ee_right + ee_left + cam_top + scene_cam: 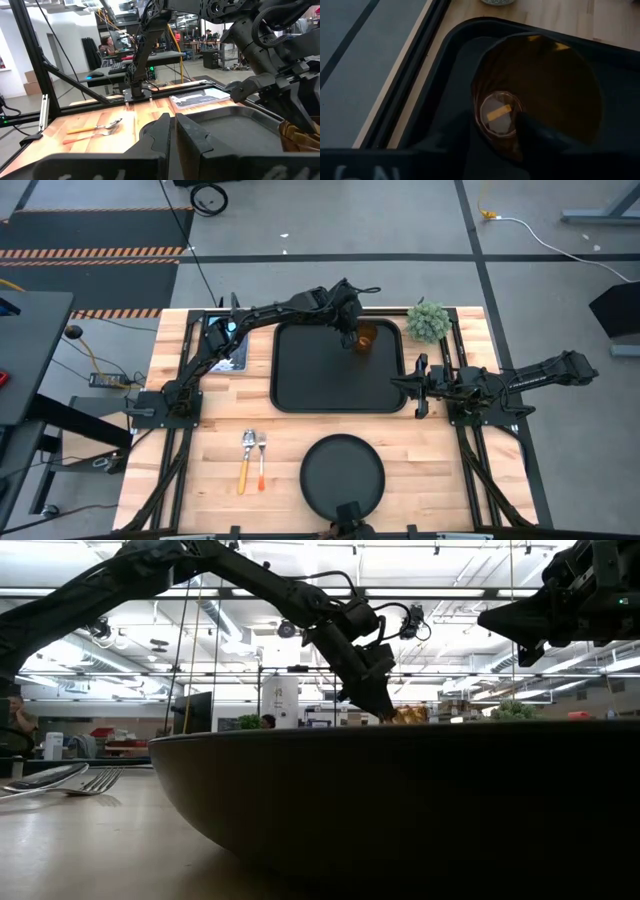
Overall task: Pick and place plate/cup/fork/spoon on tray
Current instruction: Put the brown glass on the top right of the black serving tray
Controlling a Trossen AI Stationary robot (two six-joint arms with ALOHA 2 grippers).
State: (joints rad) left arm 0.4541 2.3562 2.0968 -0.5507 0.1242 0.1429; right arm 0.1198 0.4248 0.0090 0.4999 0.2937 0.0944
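- Amber-brown, translucent, the cup (364, 338) sits at the tray's (300, 380) far right corner; whether it rests on the tray floor cannot be told.
- Left gripper (355, 335) pinches the cup's wall, one finger (540, 132) inside it; release appears outstanding.
- Right gripper (420, 385) waits at the tray's right rim, fingers pressed together.
- The plate (343, 476) lies on the bench near its front edge, off the tray.
- The spoon (246, 460) and fork (261, 460) lie side by side on the bench, left of the plate.
- Judgement: one item nearly placed, three remaining.
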